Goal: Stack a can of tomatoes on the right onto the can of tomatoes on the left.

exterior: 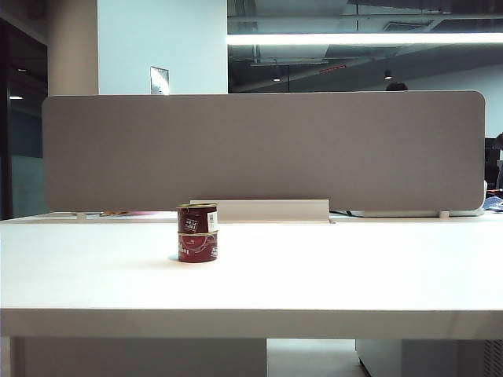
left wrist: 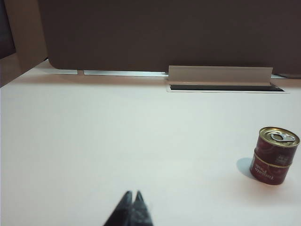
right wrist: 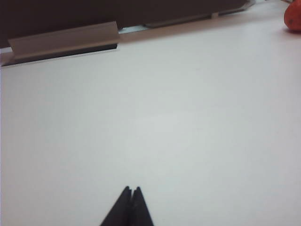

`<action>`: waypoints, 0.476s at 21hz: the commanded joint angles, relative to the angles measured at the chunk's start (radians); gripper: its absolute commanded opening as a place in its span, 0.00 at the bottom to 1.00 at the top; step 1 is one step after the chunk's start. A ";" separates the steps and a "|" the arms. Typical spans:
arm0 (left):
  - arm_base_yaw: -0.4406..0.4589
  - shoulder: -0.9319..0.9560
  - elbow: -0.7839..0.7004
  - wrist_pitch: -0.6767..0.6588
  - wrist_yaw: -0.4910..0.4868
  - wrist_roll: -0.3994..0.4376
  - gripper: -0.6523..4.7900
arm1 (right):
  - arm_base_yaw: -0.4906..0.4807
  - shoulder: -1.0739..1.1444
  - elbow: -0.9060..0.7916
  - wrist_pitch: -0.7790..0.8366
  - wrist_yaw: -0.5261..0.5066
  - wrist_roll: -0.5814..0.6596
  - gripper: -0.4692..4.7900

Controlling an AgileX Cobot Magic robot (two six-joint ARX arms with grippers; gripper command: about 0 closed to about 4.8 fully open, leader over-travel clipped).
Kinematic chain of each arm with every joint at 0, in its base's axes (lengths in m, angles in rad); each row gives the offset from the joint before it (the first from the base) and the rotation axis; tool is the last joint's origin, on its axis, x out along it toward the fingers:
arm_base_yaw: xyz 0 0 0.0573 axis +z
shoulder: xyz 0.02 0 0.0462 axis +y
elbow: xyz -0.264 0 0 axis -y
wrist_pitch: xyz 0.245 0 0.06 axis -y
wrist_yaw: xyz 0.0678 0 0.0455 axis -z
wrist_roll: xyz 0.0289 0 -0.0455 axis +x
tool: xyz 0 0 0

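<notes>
Two dark red tomato cans stand stacked on the white table. The upper can (exterior: 196, 218) sits upright on the lower can (exterior: 197, 247), left of the table's middle. The left wrist view shows the same stack, upper can (left wrist: 277, 145) on lower can (left wrist: 270, 172), with a silver pull-tab lid on top. My left gripper (left wrist: 132, 194) is shut and empty, well away from the stack over bare table. My right gripper (right wrist: 131, 189) is also shut and empty over bare table; no can shows in its view. Neither arm appears in the exterior view.
A grey partition (exterior: 263, 149) runs along the table's back edge, with a metal cable-slot flap (exterior: 271, 210) at its foot. An orange-red object (right wrist: 293, 18) lies at the far corner in the right wrist view. White table (exterior: 354, 267) spreads around the stack.
</notes>
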 commanded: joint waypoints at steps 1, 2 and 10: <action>0.001 0.001 0.003 0.013 0.004 0.001 0.11 | 0.001 -0.041 -0.029 0.029 -0.002 -0.005 0.07; 0.001 0.001 0.003 0.013 0.004 0.001 0.11 | 0.001 -0.039 -0.039 0.039 -0.002 -0.006 0.07; 0.001 0.001 0.003 0.013 0.004 0.001 0.11 | -0.037 -0.039 -0.046 0.050 -0.021 -0.073 0.07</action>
